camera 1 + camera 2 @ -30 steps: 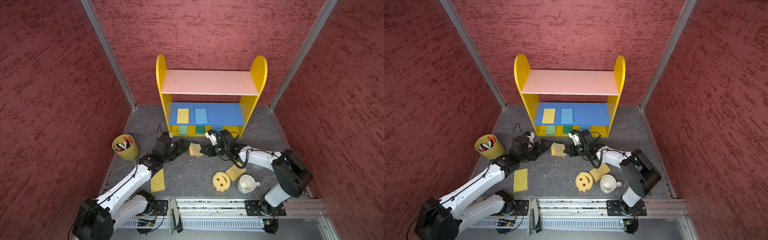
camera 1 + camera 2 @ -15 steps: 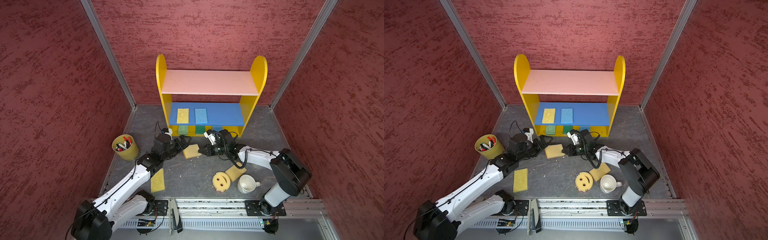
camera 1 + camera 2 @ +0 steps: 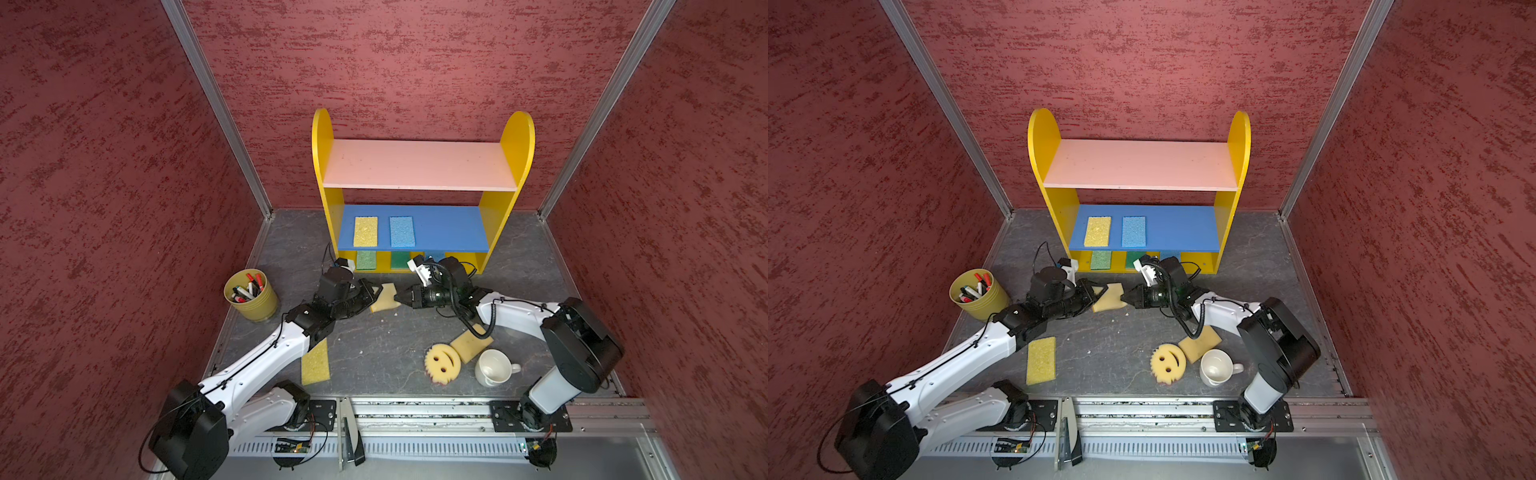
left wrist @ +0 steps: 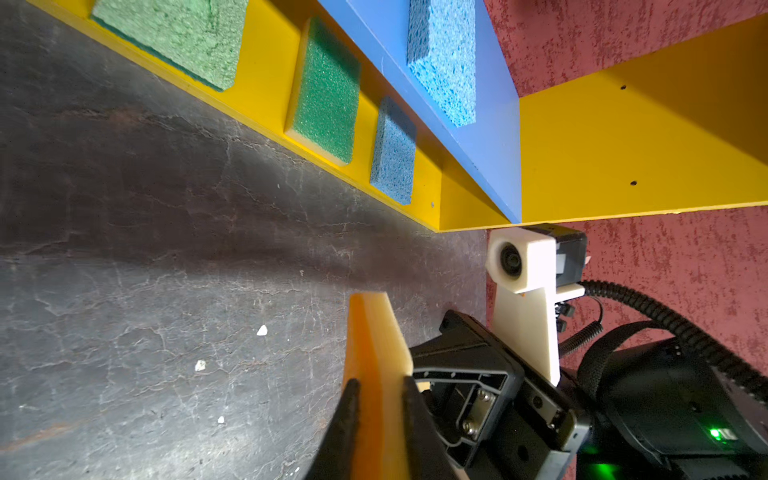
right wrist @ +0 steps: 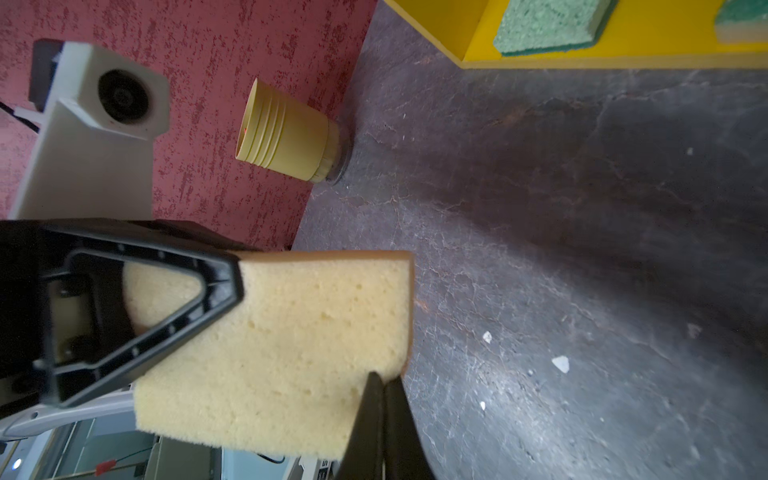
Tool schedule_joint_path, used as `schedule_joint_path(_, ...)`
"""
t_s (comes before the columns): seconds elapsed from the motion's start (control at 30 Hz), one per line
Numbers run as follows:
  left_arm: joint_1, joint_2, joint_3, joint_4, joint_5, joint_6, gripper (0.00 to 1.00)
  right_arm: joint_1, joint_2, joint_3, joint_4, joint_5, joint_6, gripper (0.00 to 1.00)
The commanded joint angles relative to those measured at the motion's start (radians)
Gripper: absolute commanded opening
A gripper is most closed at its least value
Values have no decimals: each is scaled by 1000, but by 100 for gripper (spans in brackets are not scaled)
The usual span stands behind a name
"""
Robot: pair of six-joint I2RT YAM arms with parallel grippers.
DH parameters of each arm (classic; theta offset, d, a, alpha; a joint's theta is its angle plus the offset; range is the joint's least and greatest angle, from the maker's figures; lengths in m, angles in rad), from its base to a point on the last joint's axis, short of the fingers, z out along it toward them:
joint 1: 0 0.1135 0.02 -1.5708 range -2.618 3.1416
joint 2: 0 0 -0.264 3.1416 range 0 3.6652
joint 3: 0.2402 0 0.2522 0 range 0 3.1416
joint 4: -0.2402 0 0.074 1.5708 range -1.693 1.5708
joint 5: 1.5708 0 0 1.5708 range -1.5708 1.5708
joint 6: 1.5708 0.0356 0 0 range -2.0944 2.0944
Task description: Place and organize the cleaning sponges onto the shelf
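Note:
A tan sponge with an orange face [image 3: 384, 297] [image 4: 374, 332] is held on edge well above the floor, in front of the shelf [image 3: 419, 166]. My left gripper [image 3: 376, 293] [image 4: 378, 384] is shut on one end of it. My right gripper [image 3: 397, 297] [image 5: 384, 378] is shut, its tips pinching the opposite corner. On the blue board lie a yellow sponge [image 3: 365, 231] and a blue sponge [image 3: 402, 231]. Two green sponges [image 4: 174, 37] [image 4: 326, 95] and a blue one [image 4: 392, 153] lie on the yellow base. Loose on the floor are a yellow sponge [image 3: 316, 361], a smiley sponge [image 3: 442, 361] and a tan sponge [image 3: 471, 343].
A white mug [image 3: 492, 368] stands beside the smiley sponge at the front right. A yellow cup of markers [image 3: 251, 295] sits by the left wall. Red walls close in on three sides. Small crumbs dot the grey floor [image 3: 374, 345].
My left gripper has moved in towards the tan sponge and shut on its end. The right gripper has kept its pinch on the corner and barely moved.

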Motion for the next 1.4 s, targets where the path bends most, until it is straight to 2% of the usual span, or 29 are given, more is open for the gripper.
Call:
schedule_joint_path(0.0,-10,-5,53,5,16,8,5,0,-43,-30,57,61,7,15)
schedule_joint_path(0.13,-5,-9,84,-52,9,9,3,9,-132,-88,56,207,-69,52)
schedule_joint_path(0.27,21,-1,140,-156,20,14,2,88,-286,-134,-50,502,-283,64)
schedule_joint_path(0.47,37,4,177,-236,28,13,2,294,-402,-173,-77,911,-549,62)
schedule_joint_path(0.73,59,10,220,-323,62,0,3,519,-303,-112,-6,1208,-837,63)
schedule_joint_path(0.83,60,14,238,-353,71,7,3,573,-244,-84,55,1276,-945,64)
schedule_joint_path(0.93,64,15,239,-360,89,1,4,602,-196,-62,116,1294,-1018,64)
schedule_joint_path(1.23,56,56,241,-372,150,0,5,609,-44,13,309,1366,-1162,66)
schedule_joint_path(1.37,55,65,231,-365,166,1,5,608,-6,41,307,1370,-1155,53)
